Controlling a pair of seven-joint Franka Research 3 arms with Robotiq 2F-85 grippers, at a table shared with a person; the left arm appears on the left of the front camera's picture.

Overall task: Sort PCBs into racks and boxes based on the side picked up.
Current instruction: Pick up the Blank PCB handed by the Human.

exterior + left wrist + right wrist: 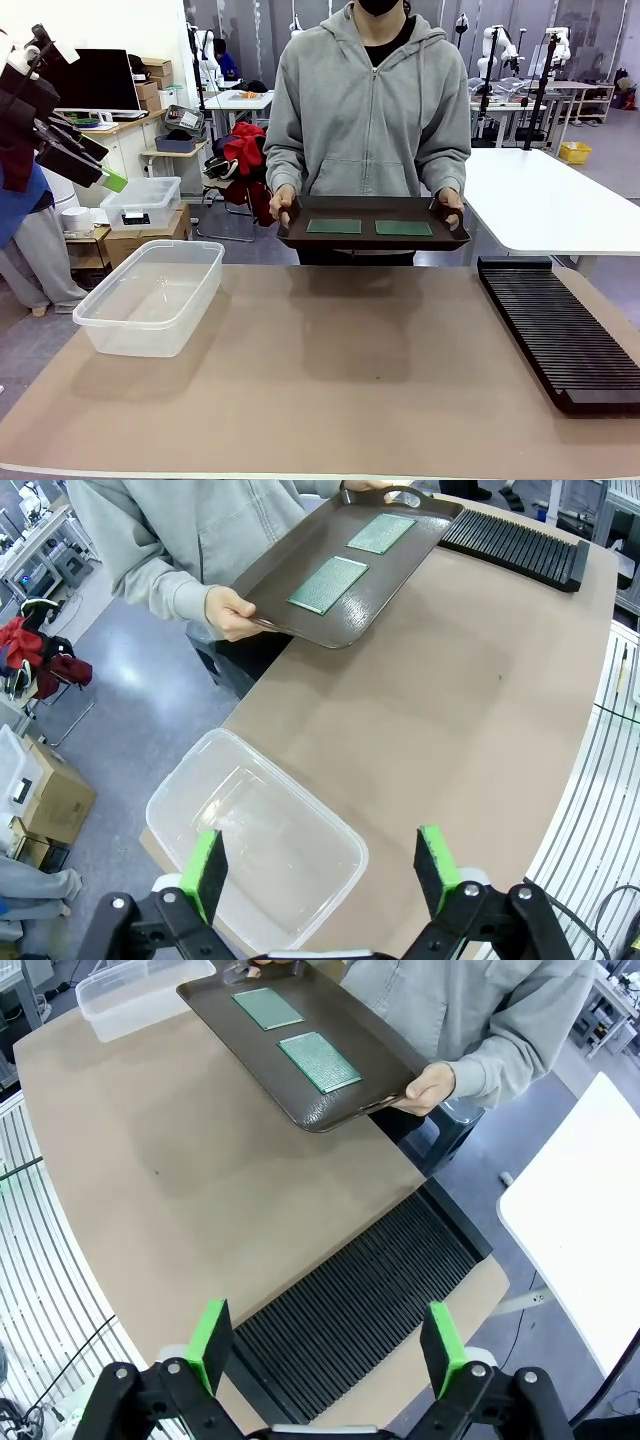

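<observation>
While the person's hands [283, 200] hold the tray [372, 241] above the table's [330, 400] far edge, you see the PCBs [334, 226] flat on it, side by side, long axes along the tray. Your left gripper [325, 870] hangs over the tub [170, 790], right gripper [328, 1345] over the rack [370, 1300], fingers apart, empty

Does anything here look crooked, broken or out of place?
Nothing stands out. Two boards lie flat, side by side, on the tray that the person holds at the far edge of the table. The tub stands upright on the left, and the rack lies flat on the right.
</observation>
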